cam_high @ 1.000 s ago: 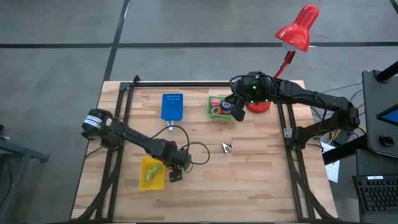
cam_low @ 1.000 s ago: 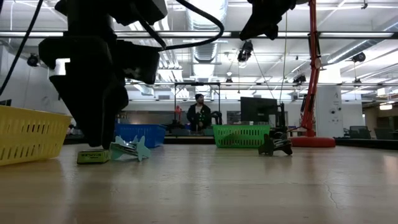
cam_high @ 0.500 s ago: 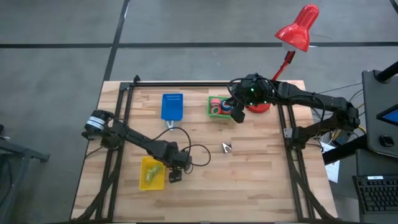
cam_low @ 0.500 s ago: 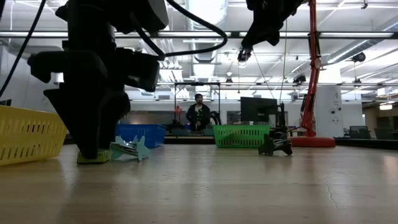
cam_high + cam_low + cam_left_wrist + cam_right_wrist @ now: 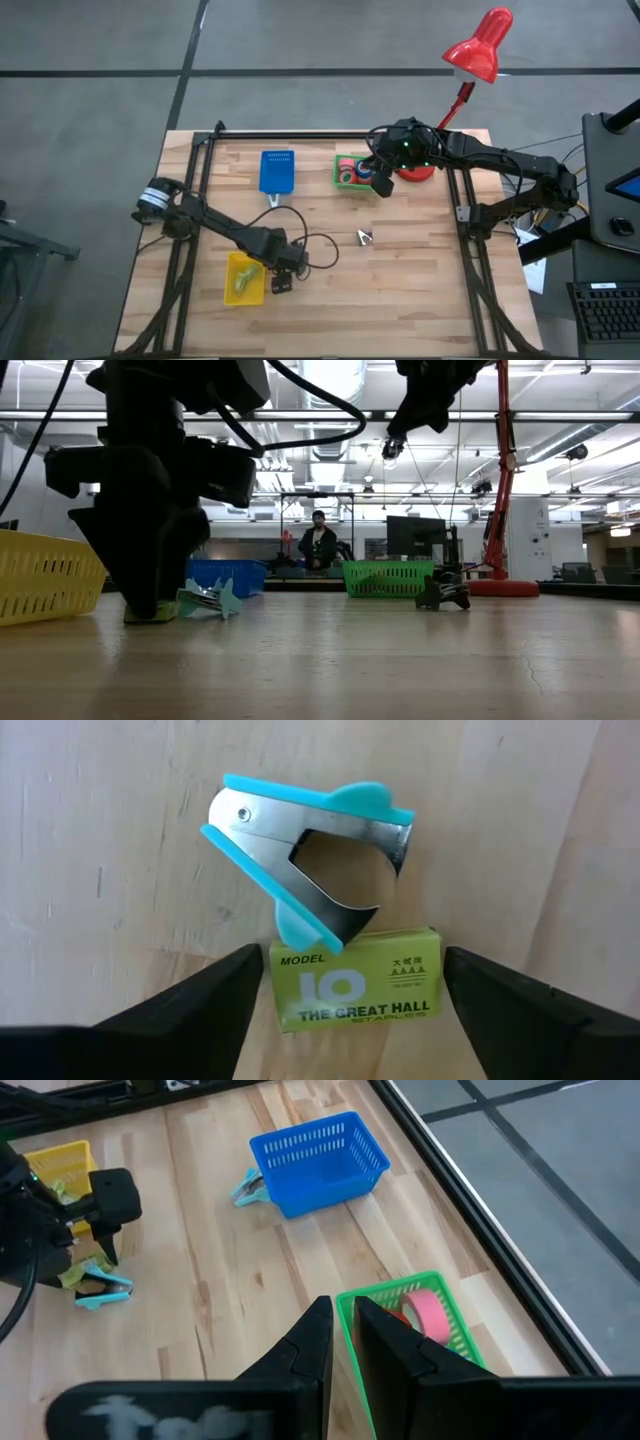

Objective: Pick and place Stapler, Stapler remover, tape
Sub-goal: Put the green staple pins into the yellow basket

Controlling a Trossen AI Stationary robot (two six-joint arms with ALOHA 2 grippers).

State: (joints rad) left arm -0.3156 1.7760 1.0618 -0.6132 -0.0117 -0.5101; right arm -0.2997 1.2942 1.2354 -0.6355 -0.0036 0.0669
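While the left gripper (image 5: 345, 995) hovers low beside the yellow bin (image 5: 243, 277), fingers spread around a green staple box (image 5: 356, 976) touching a blue staple remover (image 5: 310, 860), tape (image 5: 430, 1312) in green bin (image 5: 350, 171), right gripper (image 5: 340, 1342) above its rim, fingers nearly together, empty.

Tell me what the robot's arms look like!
Both are black, jointed arms. The left arm has a silvery round cap at its base and a loose black cable looping by its end effector. The right arm has cables and a small green light near its end effector.
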